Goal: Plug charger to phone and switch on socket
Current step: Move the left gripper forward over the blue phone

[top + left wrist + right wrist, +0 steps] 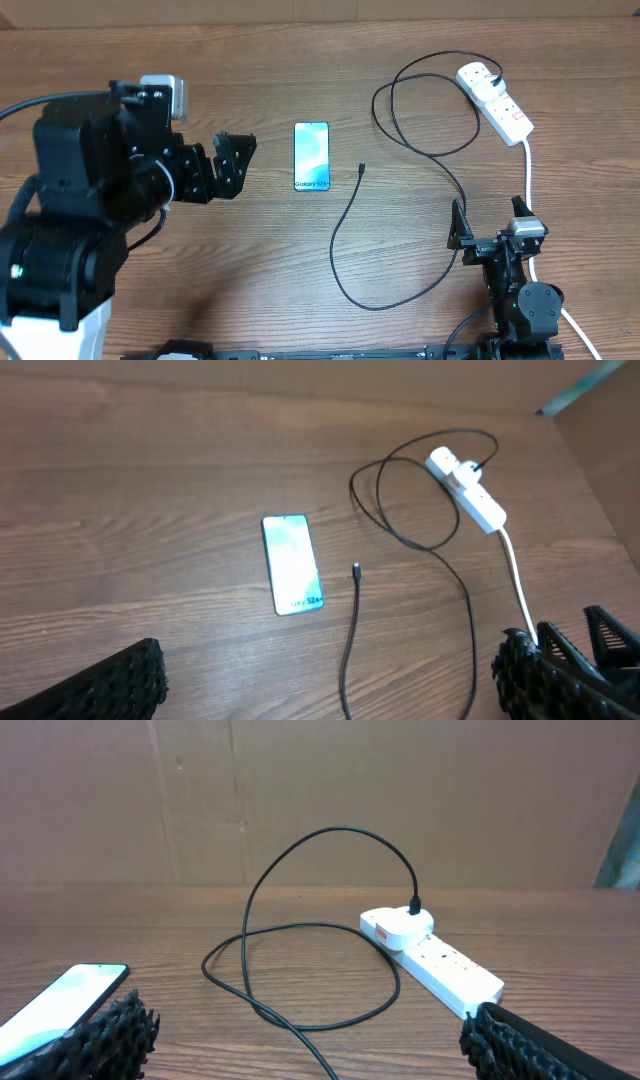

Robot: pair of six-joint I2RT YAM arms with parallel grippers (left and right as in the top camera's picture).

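Observation:
The phone (311, 156) lies flat mid-table, its screen lit pale blue. The charger (335, 245) is a thin black cable; its connector tip (361, 169) rests just right of the phone, apart from it. The cable loops across the table to a plug in the white socket (497, 103) at the back right. My left gripper (240, 165) hovers open left of the phone, holding nothing. My right gripper (489, 212) stands open near the front right, below the socket. In the right wrist view the socket (440, 965) and the phone (60, 1000) lie ahead of the right gripper (305, 1040).
The socket's thick white lead (527, 170) runs toward the front edge, passing close beside my right arm. A brown cardboard wall (320, 790) stands behind the table. Loops of black cable (400, 510) lie between phone and socket.

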